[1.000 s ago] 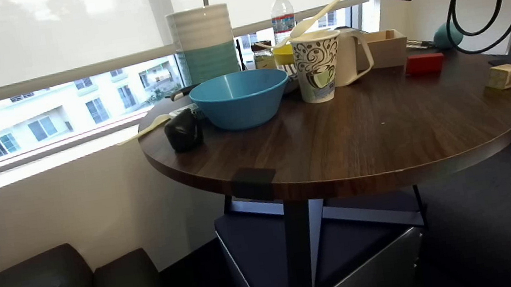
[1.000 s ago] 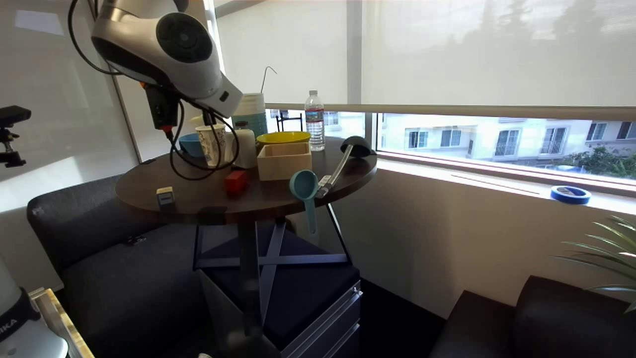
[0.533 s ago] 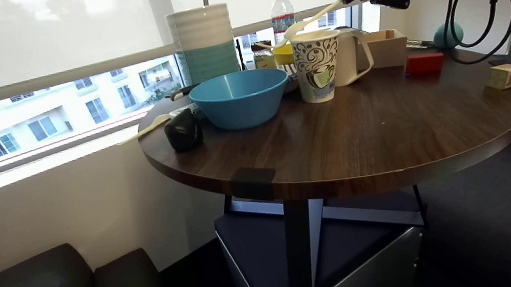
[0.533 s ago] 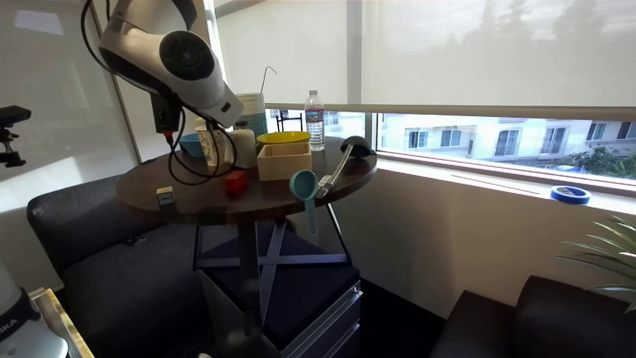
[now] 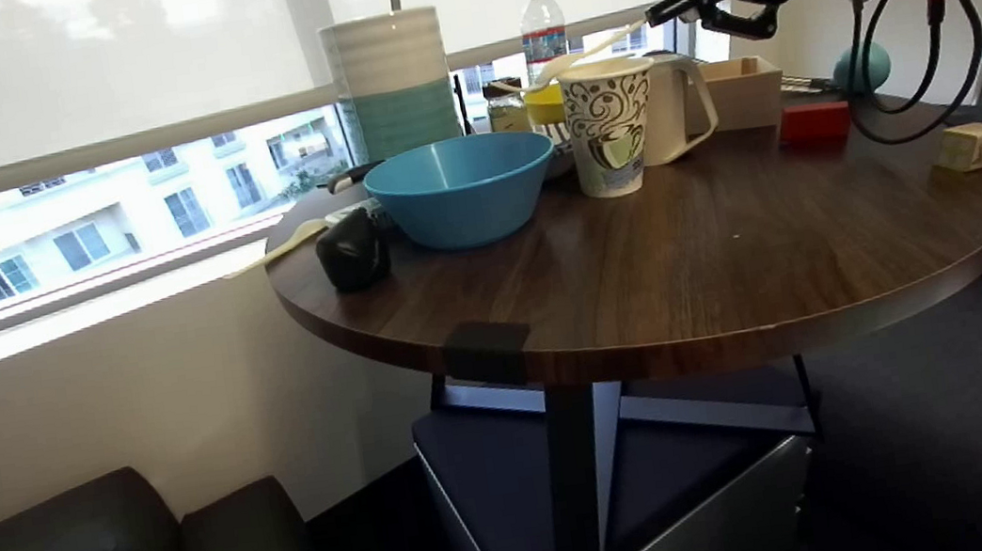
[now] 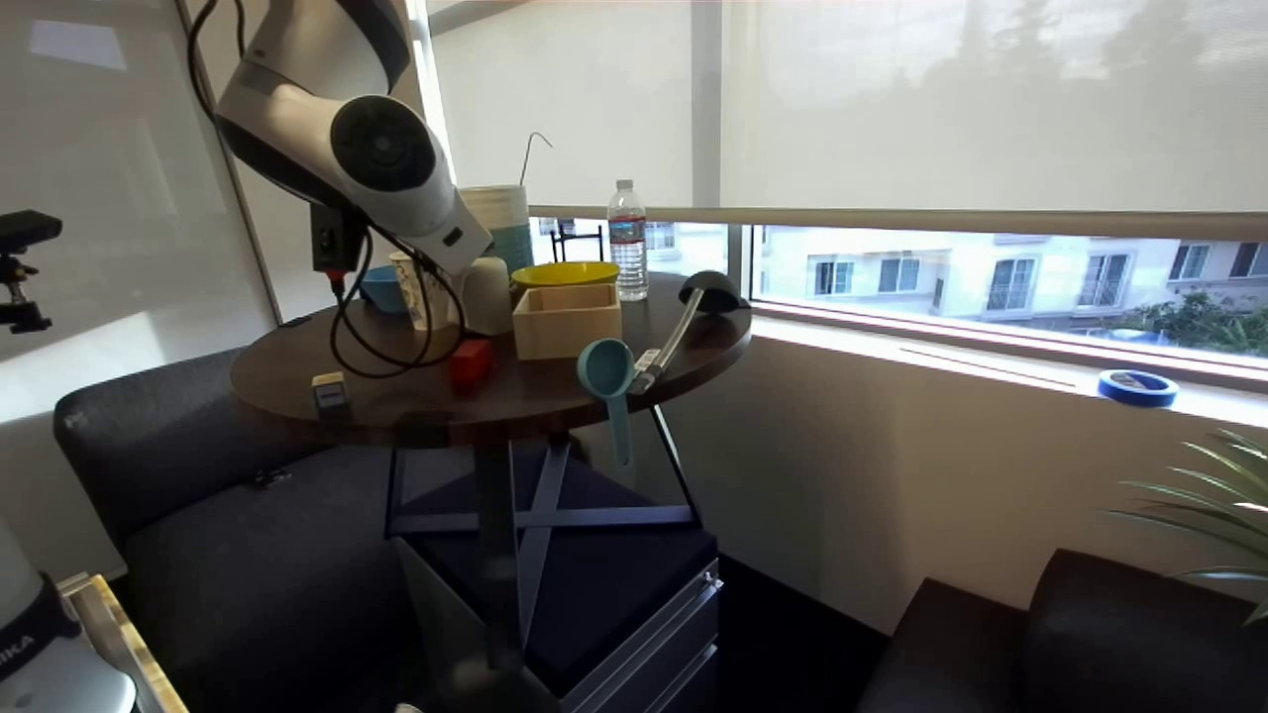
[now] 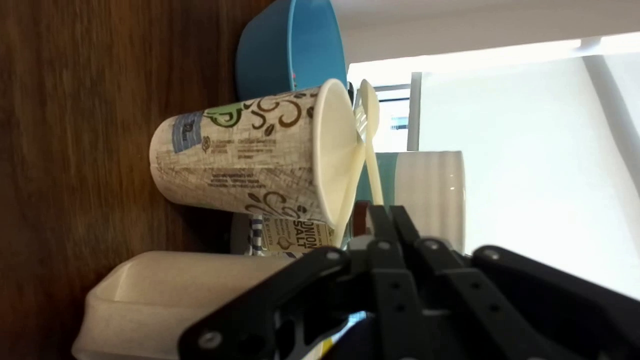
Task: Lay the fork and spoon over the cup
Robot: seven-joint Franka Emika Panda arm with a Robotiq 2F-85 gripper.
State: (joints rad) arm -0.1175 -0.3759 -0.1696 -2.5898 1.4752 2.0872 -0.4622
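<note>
The pincer pinched the handle of the pale spoon, which sloped down toward the rim of the patterned cup; whether they touched, I could not tell. The fork lay across the cup's mouth. The cup stood upright on the table, between the blue bowl and white pitcher.
</note>
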